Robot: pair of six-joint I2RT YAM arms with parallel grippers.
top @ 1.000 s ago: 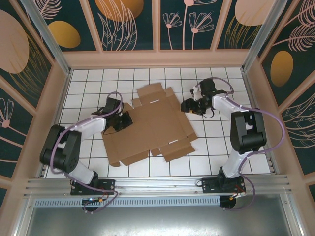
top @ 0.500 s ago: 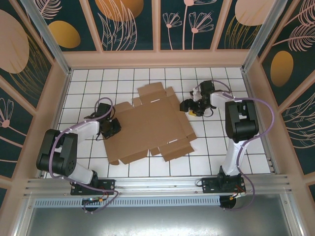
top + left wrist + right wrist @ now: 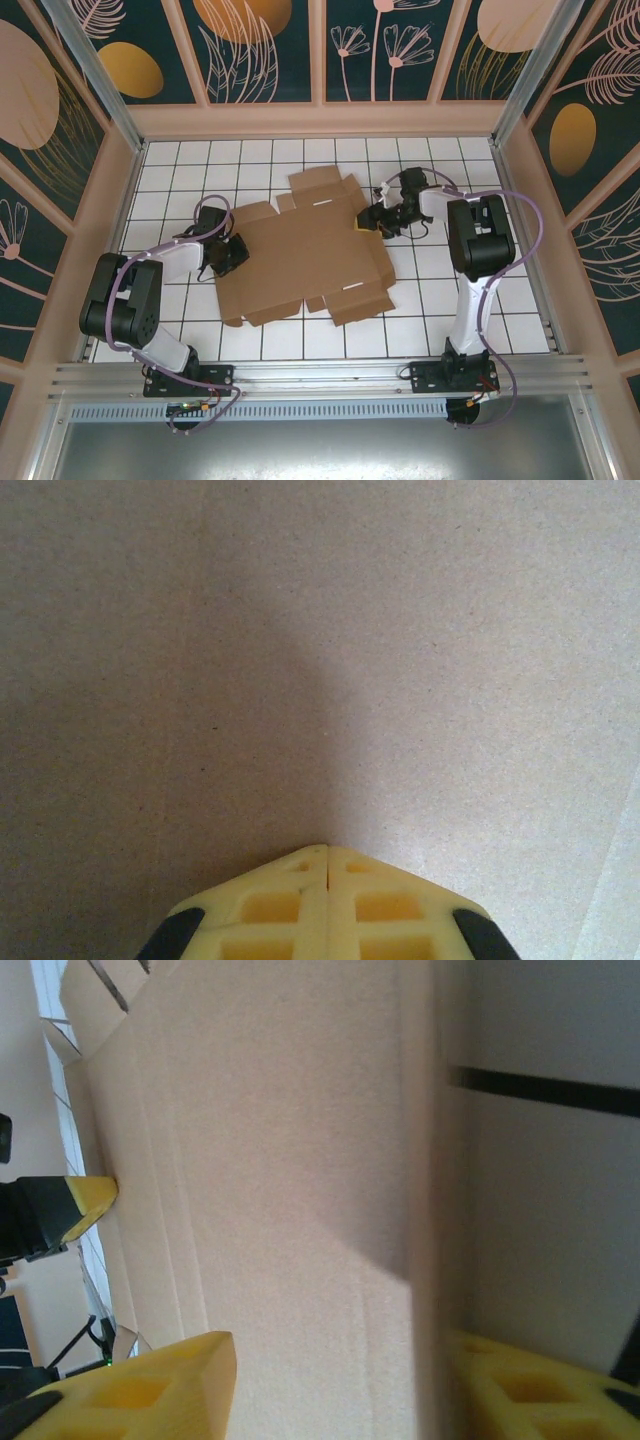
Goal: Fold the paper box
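Box [image 3: 305, 255] flat on table [image 3: 440, 300], unfolded. Left gripper [image 3: 327, 852] closed, nothing between tips, over box's left part. Right gripper [image 3: 340, 1345] wide, astride box's right edge.

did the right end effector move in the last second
Yes. The right end effector slid left over the white tiled table to the right edge of the brown cardboard paper box.

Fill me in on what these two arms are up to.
Two robot arms are working on a brown cardboard box, which lies as an unfolded sheet on the tiled table. The left gripper, shut, is at the sheet's left edge. The right gripper is open at the far right edge, its fingers on either side of the cardboard. Nothing looks folded yet.
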